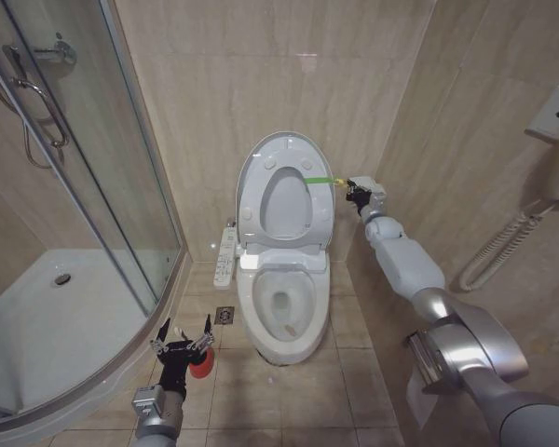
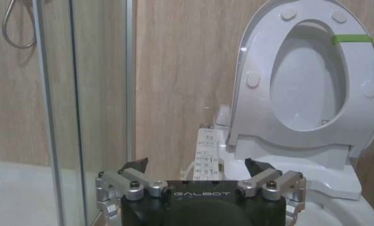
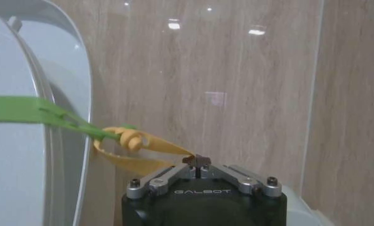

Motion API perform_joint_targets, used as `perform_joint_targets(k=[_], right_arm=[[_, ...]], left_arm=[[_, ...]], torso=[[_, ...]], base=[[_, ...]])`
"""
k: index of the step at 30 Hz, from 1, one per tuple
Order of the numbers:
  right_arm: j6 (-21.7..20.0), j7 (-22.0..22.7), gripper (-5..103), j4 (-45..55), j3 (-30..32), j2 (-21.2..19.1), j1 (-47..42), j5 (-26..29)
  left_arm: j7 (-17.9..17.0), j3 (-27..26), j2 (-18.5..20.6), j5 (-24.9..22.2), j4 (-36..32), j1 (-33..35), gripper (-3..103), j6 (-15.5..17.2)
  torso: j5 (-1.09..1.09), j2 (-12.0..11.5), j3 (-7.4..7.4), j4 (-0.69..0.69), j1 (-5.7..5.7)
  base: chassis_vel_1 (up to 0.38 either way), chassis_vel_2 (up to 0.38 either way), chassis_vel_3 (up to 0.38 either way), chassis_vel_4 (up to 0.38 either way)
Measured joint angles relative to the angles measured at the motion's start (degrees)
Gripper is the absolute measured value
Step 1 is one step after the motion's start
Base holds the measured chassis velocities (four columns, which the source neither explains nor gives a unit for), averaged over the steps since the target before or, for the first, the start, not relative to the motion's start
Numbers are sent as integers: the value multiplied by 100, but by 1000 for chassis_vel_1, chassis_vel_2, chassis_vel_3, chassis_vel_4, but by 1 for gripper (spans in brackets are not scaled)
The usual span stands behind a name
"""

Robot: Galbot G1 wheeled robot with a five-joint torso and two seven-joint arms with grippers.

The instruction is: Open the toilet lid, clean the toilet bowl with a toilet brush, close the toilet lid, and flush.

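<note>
Yellow strap (image 3: pixel 143 150) between right fingers (image 3: pixel 193 161)

Your left gripper (image 1: pixel 181 336) has black fingers set on a black body above a grey metal wrist block. At close range your left gripper (image 2: pixel 196 165) shows silver linkage bars with dark screws and white "GALBOT" lettering on the black housing. Your right gripper (image 3: pixel 199 161) carries the same silver links, screws and lettering. Your right arm (image 1: pixel 405 259) has smooth white and silver-grey rounded shells.
</note>
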Motion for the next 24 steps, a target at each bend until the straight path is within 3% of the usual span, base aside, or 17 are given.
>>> perform_joint_targets(k=[14,15,20,21,24], right_arm=[[-317,389,0,925,-280,-307,-397,438],[-323,394,8,949,-289,-324,-409,449],[-330,406,8,1059,-324,-418,-494,479],[-327,407,34,1087,-328,-435,-520,481],[-321,407,34,1131,-331,-462,-562,481]], left_arm=[[0,0,0,0,0,0,100,0],[0,0,0,0,0,0,100,0],[0,0,0,0,0,0,100,0],[0,0,0,0,0,0,100,0],[0,0,0,0,0,0,100,0]], torso=[[0,0,0,-1,0],[0,0,0,-1,0],[1,0,0,-1,0],[1,0,0,-1,0],[0,0,0,-1,0]], base=[[0,0,0,0],[0,0,0,0],[0,0,0,0],[0,0,0,0],[0,0,0,0]])
